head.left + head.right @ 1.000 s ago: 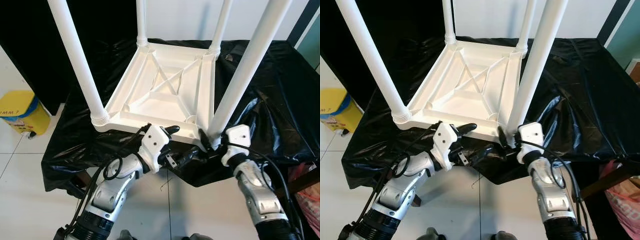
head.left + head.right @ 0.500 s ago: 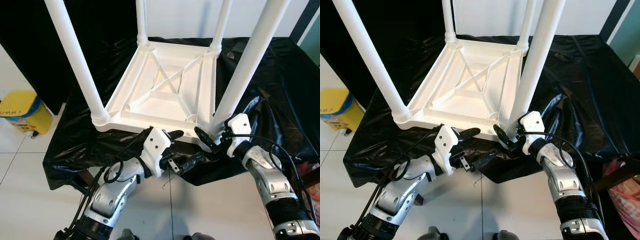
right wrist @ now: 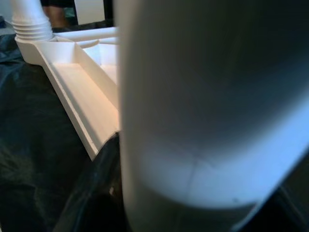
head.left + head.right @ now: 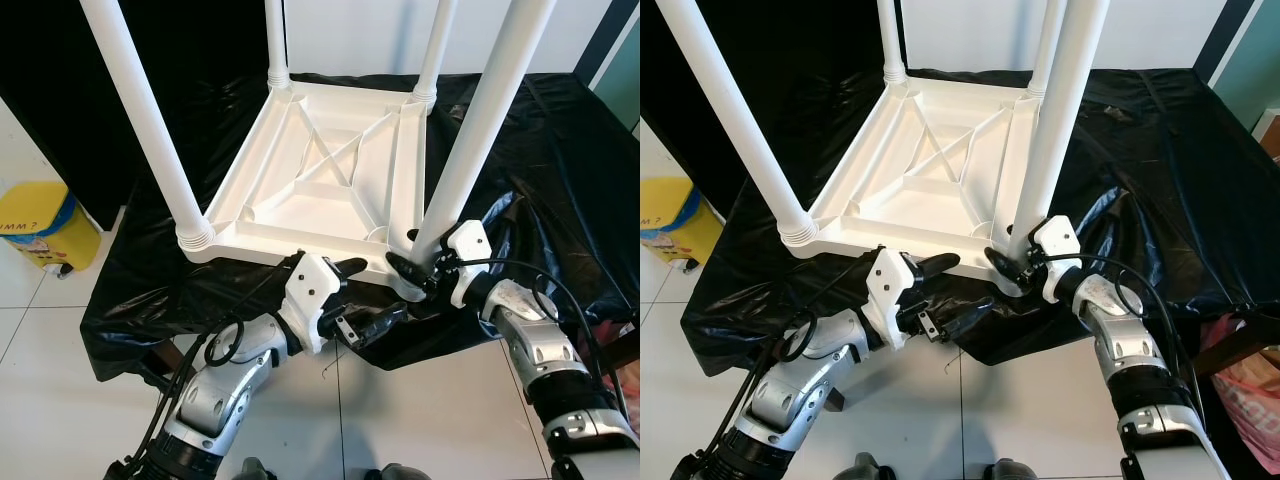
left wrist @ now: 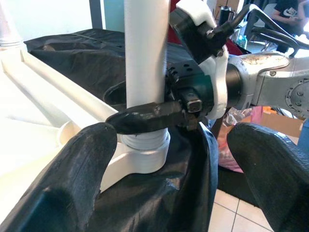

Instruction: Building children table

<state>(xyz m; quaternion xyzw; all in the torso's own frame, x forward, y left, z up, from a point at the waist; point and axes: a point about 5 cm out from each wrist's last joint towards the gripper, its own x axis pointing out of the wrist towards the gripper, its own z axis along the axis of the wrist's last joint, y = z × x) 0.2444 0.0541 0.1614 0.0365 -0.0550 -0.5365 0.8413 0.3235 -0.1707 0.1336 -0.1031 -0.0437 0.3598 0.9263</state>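
Table leg (image 4: 478,130), base between right gripper (image 4: 413,262) jaws

all four white legs (image 4: 478,130) run off the top edge. up close by my right wrist the near leg (image 3: 203,111) blurs, hiding my right gripper's (image 4: 412,268) far finger.

The only lettering I can read is on the yellow bin (image 4: 45,225) standing on the floor tiles by the left edge of the black-covered table (image 4: 560,150). Its yellow lid carries dark letters, "MM ?" as far as I can tell, the start being cut off. I find nothing else legible.
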